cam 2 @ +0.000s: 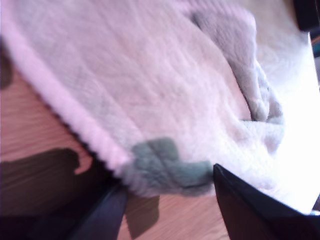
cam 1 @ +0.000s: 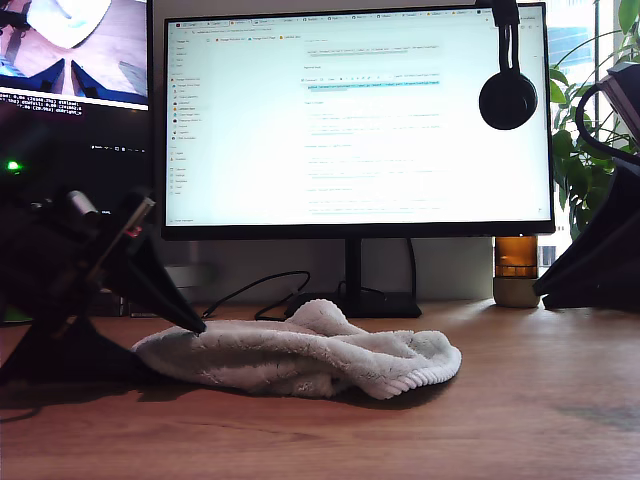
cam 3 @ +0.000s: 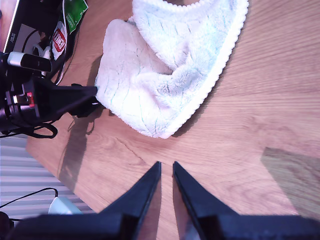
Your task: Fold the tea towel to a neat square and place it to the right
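Observation:
The tea towel [cam 1: 300, 355] is a fluffy off-white cloth lying crumpled in a loose heap on the wooden desk [cam 1: 520, 400], below the big monitor. Its ribbed edge [cam 3: 220, 65] curves along one side. My first gripper [cam 1: 195, 325] is open at the towel's end toward the exterior view's left. A towel corner [cam 2: 165, 170] lies between its two dark fingers [cam 2: 107, 212]. From well above the desk, my second gripper [cam 3: 166, 172] looks down on the towel [cam 3: 165, 70]. It is slightly open, holds nothing and stays apart from the cloth. The first gripper [cam 3: 92, 100] shows there too.
A big monitor [cam 1: 355, 120] on a stand [cam 1: 352, 290] rises behind the towel, with headphones [cam 1: 507, 95] hung on its corner. An amber jar [cam 1: 516, 270], a plant [cam 1: 585, 150] and a dark arm body [cam 1: 600, 260] are at the exterior view's right. Cables [cam 1: 260, 290] trail behind.

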Available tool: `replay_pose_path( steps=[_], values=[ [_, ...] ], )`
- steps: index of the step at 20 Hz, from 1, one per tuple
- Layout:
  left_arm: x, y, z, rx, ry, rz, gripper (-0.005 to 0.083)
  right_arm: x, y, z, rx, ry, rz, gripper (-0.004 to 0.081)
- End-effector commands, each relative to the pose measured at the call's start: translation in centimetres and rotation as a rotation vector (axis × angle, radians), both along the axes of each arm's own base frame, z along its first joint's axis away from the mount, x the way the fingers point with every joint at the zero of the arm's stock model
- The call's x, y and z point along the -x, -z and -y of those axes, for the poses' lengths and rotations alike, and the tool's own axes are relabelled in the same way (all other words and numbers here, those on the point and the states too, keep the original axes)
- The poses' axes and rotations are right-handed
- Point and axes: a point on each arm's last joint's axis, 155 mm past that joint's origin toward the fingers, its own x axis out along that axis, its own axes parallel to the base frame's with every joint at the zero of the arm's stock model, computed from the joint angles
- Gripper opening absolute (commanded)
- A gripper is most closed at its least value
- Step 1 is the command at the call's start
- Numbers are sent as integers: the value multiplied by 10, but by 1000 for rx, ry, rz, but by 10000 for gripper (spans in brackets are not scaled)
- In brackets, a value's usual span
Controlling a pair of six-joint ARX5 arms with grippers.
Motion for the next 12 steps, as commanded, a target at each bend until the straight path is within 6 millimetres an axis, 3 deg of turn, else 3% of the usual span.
replay_pose_path(
  steps=[1,3,5,7,12],
  values=[
    [-2,0,7,-2,11,4,476,0,-1,-2,1,-10,10,59],
    [-4,-6,15,3,29,20,370,1,-1,-3,2,-15,10,59],
    [-7,-15,24,19,52,44,149,2,-2,-6,2,-25,15,59],
    [-8,-33,38,73,95,56,-4,3,-5,-12,-2,-48,38,63],
    [-22,-79,63,159,151,120,-22,9,-7,-27,80,-155,177,184]
  ],
)
